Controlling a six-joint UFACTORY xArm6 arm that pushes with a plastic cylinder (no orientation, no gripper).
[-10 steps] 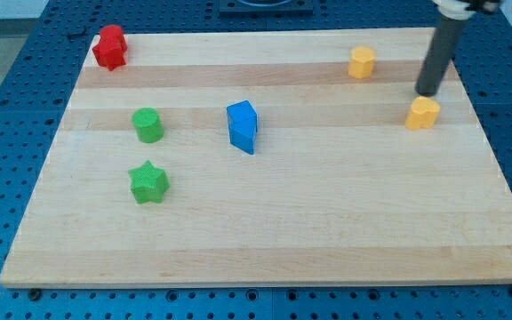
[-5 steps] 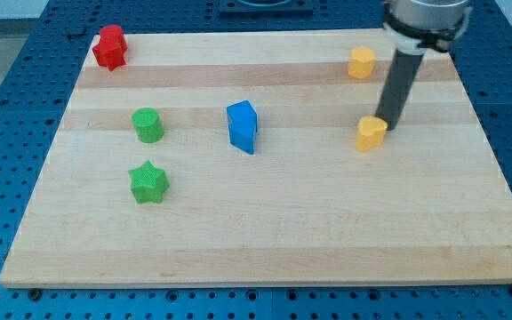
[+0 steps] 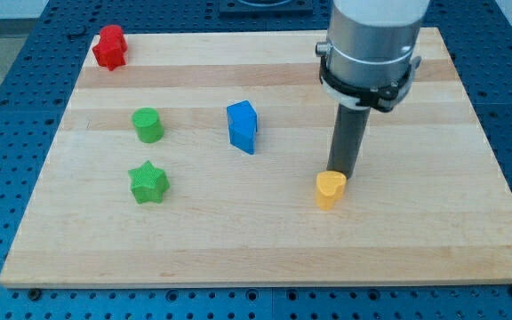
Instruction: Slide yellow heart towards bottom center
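The yellow heart (image 3: 330,189) lies on the wooden board (image 3: 238,240), right of centre and in the lower half. My tip (image 3: 340,174) stands right behind it, on its upper-right side, and touches it. The arm's wide grey body hangs over the board's upper right and hides the second yellow block that lay there.
A blue block (image 3: 243,126) stands near the board's middle. A green cylinder (image 3: 148,124) and a green star (image 3: 148,182) lie at the left. A red block (image 3: 110,47) sits at the top left corner.
My tip has moved down and to the left, pushing the yellow heart from the right side toward the lower middle. The arm's body now covers the other yellow block.
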